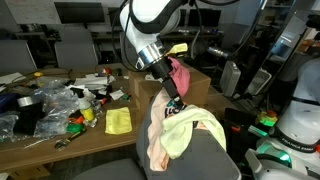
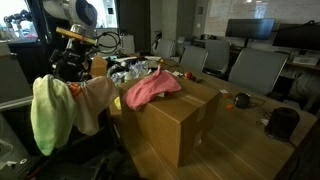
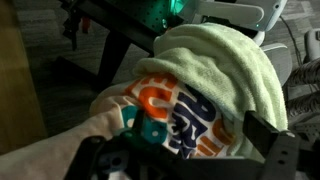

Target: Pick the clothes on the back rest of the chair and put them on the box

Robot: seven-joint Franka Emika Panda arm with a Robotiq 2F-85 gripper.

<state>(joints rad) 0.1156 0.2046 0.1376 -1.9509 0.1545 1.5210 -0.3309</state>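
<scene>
Clothes hang over the chair's back rest: a pale green towel (image 1: pixel 188 132) (image 2: pixel 44 115) (image 3: pixel 225 60) and a peach cloth (image 1: pixel 158 142) (image 2: pixel 92 100). The wrist view shows a white cloth printed with orange and blue letters (image 3: pixel 170 108) beneath the towel. My gripper (image 1: pixel 173 101) (image 2: pixel 76 84) (image 3: pixel 190 150) is right above the clothes, open, with its fingers on either side of the printed cloth. A pink garment (image 1: pixel 180 72) (image 2: pixel 150 88) lies on top of the cardboard box (image 1: pixel 200 88) (image 2: pixel 175 130) beside the chair.
A wooden table (image 1: pixel 100 135) behind the chair holds a yellow cloth (image 1: pixel 118 121) and cluttered tools and bags (image 1: pixel 40 105). Office chairs (image 2: pixel 255 68) and a dark object (image 2: pixel 283 122) are beyond the box. A white machine base (image 1: pixel 300 120) stands nearby.
</scene>
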